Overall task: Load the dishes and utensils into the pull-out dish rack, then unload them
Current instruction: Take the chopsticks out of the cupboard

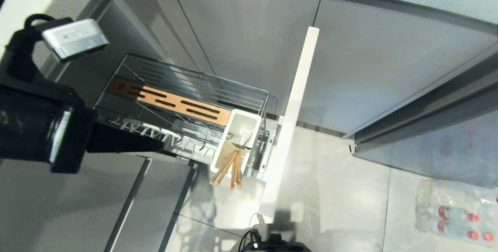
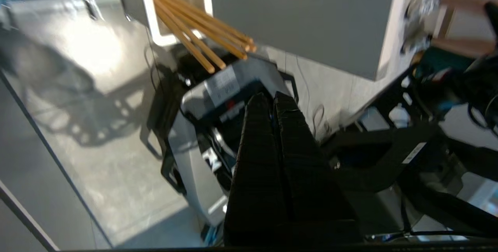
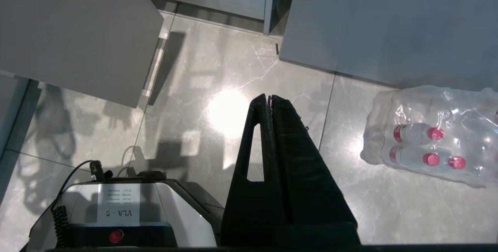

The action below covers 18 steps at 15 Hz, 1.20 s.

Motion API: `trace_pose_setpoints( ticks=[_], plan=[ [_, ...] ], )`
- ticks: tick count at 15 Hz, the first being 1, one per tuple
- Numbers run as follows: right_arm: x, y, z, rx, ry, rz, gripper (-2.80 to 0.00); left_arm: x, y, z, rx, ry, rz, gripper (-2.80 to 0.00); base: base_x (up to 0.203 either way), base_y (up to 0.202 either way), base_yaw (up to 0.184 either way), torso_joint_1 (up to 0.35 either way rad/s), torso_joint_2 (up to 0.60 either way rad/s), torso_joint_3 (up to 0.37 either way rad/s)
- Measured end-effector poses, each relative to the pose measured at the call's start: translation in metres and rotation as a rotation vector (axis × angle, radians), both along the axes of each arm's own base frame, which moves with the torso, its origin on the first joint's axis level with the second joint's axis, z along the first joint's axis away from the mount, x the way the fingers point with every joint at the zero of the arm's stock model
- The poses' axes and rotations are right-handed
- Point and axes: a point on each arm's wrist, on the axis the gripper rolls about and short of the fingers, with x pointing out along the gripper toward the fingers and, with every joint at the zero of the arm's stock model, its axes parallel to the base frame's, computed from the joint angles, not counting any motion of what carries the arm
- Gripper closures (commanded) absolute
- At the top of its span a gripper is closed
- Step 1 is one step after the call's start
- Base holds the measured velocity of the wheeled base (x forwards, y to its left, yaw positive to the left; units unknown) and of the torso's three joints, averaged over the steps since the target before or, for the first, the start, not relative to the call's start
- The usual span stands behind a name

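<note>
The left arm (image 1: pixel 39 127) fills the near left side of the head view, big and black, with a grey box on its wrist. The left gripper (image 2: pixel 272 98) shows in its own wrist view. Its two black fingers are pressed tight together and hold nothing. It hangs in the air over the robot's base (image 2: pixel 218 88), below the chopstick tips.

The right gripper (image 3: pixel 269 98) hangs low over the floor (image 3: pixel 218 112). Its fingers are pressed together too, with nothing in them. A pack of bottles (image 3: pixel 432 135) lies on the floor beside it.

Next comes the rack (image 1: pixel 186 104), pulled out of the cabinet. Its narrow white front (image 1: pixel 291 123) stands on the right end. Just inside that front sits the white cup (image 1: pixel 235 143).

The chopsticks (image 1: pixel 229 166) stand in the cup. There are several sticks, not just two. They lean, and their long way runs from the cup out toward the robot. Their loose ends stick out over the near rim and fan apart a little. A pale fork (image 1: pixel 244 137) is in the cup as well, with its prongs up.

Farther in, a brown wood strip (image 1: pixel 171 102) with long slots lies along the rack. White prongs (image 1: pixel 155 133) run along the near side of the rack. No bowl or plate is in view.

Behind it all are grey cabinet doors (image 1: pixel 389 69)
</note>
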Motion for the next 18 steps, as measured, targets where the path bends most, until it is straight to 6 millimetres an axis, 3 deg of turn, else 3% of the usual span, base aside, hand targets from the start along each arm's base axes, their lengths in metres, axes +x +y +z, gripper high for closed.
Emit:
trace_pose_setpoints(
  ticks=[6, 18],
  plan=[
    [0.000, 0.000, 0.000, 0.000, 0.000, 0.000, 0.00, 0.028, -0.033, -0.035, 0.246, 0.213, 0.021, 0.00, 0.000, 0.000, 0.000, 0.000, 0.00, 0.000],
    [0.000, 0.000, 0.000, 0.000, 0.000, 0.000, 0.00, 0.088, -0.087, -0.077, 0.360, 0.422, 0.277, 0.00, 0.000, 0.000, 0.000, 0.000, 0.00, 0.000]
  ],
)
